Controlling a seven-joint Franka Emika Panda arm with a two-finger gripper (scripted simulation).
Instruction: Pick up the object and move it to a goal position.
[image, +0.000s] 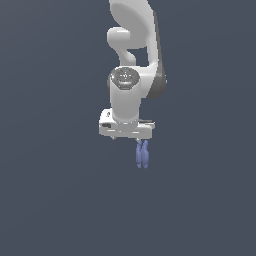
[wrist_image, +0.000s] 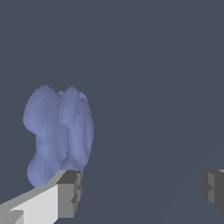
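The object (image: 142, 154) is a small periwinkle-blue piece of narrow rounded lobes side by side, showing just under the white hand, toward the exterior view's right. My gripper (image: 127, 136) points down over it. In the wrist view the object (wrist_image: 57, 135) sits by one grey fingertip (wrist_image: 70, 192), which covers its near end. The other fingertip (wrist_image: 213, 188) stands far off, and the gap of the gripper (wrist_image: 142, 190) holds nothing. The gripper is open. I cannot tell whether the finger touches the object.
The white-and-grey arm (image: 135, 45) rises above the hand to the exterior view's top edge. Around it there is only a plain dark blue-grey surface (image: 50, 200).
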